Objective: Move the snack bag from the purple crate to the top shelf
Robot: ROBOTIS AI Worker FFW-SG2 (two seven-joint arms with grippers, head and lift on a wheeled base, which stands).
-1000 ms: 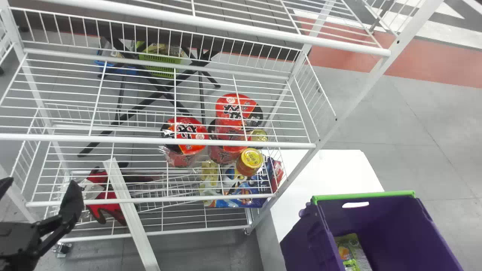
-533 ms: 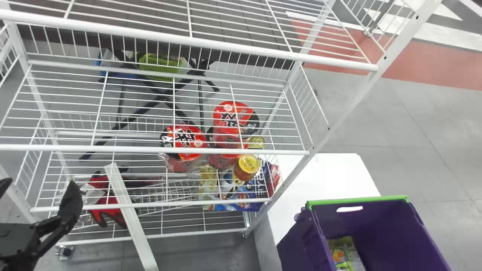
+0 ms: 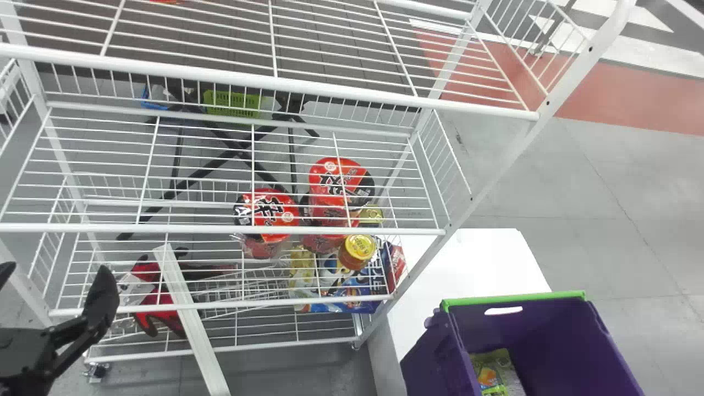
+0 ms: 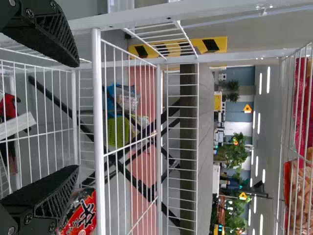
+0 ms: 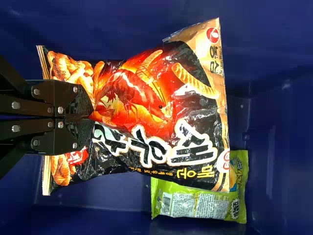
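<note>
The left arm (image 3: 25, 355) comes in at the head view's lower left corner, its left tool (image 3: 54, 268) pointing forward with the two fingers (image 3: 103, 297) spread well apart. In the left wrist view their ribbed pads (image 4: 62, 36) face each other across a wide gap. In the right wrist view the right tool (image 5: 92, 111) is closed in a grip, its black fingers drawn together side by side, the bolted links splaying behind them.

Shop-like area within a large hall, identified by white wire shelving (image 3: 220, 229), packaged groceries (image 3: 330, 177), grey floor (image 3: 550, 247) and strip lights (image 4: 268, 79).
</note>
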